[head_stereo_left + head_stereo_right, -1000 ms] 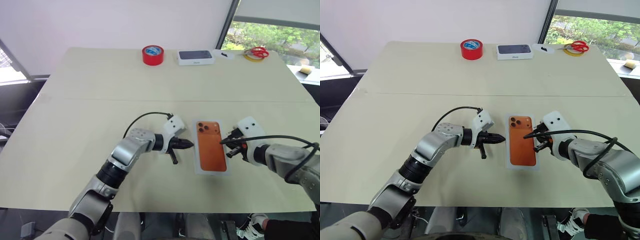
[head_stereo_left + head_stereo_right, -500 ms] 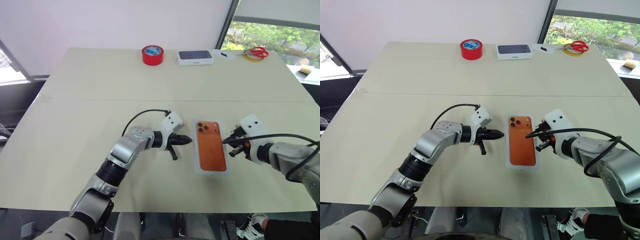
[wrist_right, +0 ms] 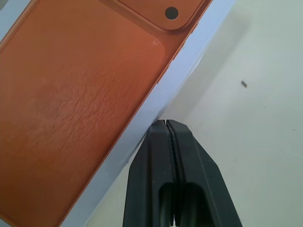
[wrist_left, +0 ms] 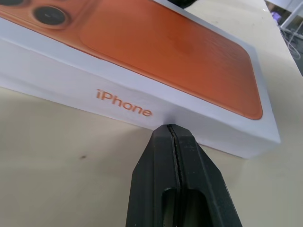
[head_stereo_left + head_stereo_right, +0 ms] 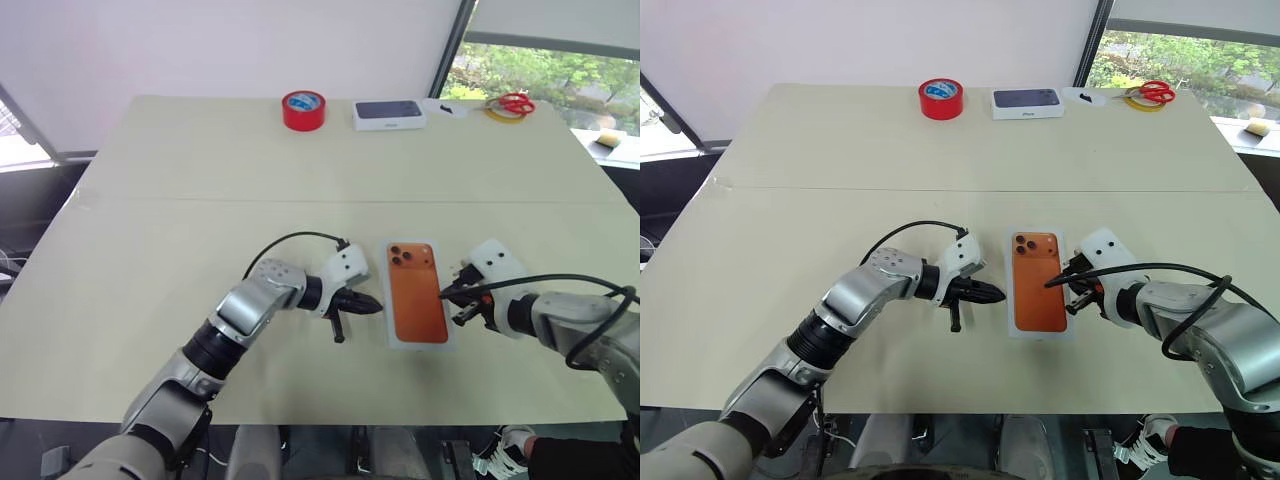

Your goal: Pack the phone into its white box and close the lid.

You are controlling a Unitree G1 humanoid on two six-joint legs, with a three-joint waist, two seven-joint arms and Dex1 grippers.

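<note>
The lid (image 5: 415, 295), white with an orange phone picture on top, lies flat on the table's near middle. It covers the white box, and the phone is hidden. My left gripper (image 5: 375, 304) is shut, its tip against the lid's left side wall below the "iPhone" lettering (image 4: 124, 102). My right gripper (image 5: 443, 293) is shut too. Its tip rests at the lid's right edge (image 3: 156, 106), and nothing is between the fingers. The lid's orange print (image 4: 189, 52) is close in front of the left fingers (image 4: 163, 156).
At the table's far edge stand a red tape roll (image 5: 303, 109), a white box with a dark phone picture (image 5: 389, 114), and red scissors on a yellow tape ring (image 5: 512, 105). Black cables loop over both wrists.
My left gripper has slid slightly toward the table's near edge along the lid's left side and turned a little. The right gripper has hardly moved. Both stay shut.
</note>
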